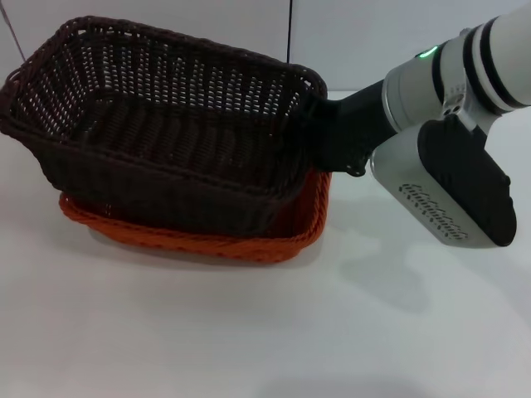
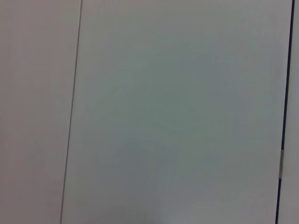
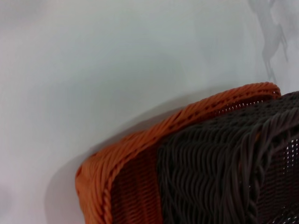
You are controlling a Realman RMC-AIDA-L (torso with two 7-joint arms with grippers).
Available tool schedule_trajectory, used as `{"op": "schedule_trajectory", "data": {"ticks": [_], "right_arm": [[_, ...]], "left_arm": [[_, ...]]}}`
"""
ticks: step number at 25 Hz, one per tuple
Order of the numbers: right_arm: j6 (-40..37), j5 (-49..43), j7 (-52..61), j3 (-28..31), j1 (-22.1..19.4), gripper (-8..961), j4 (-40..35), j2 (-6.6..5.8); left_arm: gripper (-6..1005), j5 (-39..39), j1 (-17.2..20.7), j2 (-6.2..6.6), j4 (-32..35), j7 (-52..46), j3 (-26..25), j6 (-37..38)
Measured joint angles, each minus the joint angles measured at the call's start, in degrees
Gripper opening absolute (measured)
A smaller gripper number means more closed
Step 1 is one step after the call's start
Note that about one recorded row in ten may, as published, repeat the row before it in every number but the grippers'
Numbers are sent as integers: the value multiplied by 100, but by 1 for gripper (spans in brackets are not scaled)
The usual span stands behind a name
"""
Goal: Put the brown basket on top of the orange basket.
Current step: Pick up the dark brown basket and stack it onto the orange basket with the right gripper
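The brown basket (image 1: 166,133) is held tilted, partly inside the orange basket (image 1: 207,245), rising well above it so that only the orange rim shows along the front and right. My right gripper (image 1: 328,137) grips the brown basket's right end at the rim, and its tips are hidden by the weave. In the right wrist view a corner of the orange basket (image 3: 140,149) wraps closely around the brown basket (image 3: 224,158). The left gripper shows in no view.
The orange basket stands on a white table (image 1: 249,332), with bare surface in front of and to the right of it. A white wall with dark seams rises behind. The left wrist view holds only a white panel (image 2: 177,116).
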Motion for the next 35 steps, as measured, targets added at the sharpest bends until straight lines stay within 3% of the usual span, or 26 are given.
{"op": "schedule_trajectory", "data": {"ticks": [10, 16, 25, 30, 33, 35], "right_arm": [[697, 286, -105, 81, -86, 194, 448, -9], [989, 243, -106, -132, -393, 217, 577, -1], [1366, 105, 332, -418, -535, 251, 468, 7], [1470, -150, 652, -692, -667, 451, 319, 20], [1418, -239, 695, -751, -837, 684, 104, 42], [1341, -277, 710, -756, -946, 682, -45, 59]], "left_arm": [[770, 1, -33, 0, -30, -2, -9, -74], [770, -8, -120, 1, -33, -4, -17, -248], [770, -93, -258, 5, -15, 19, -15, -554], [770, -114, -294, 9, 10, 31, -15, -598], [770, -129, -296, 16, 26, 34, -18, -623], [770, -129, -296, 16, 26, 34, -18, -623]]}}
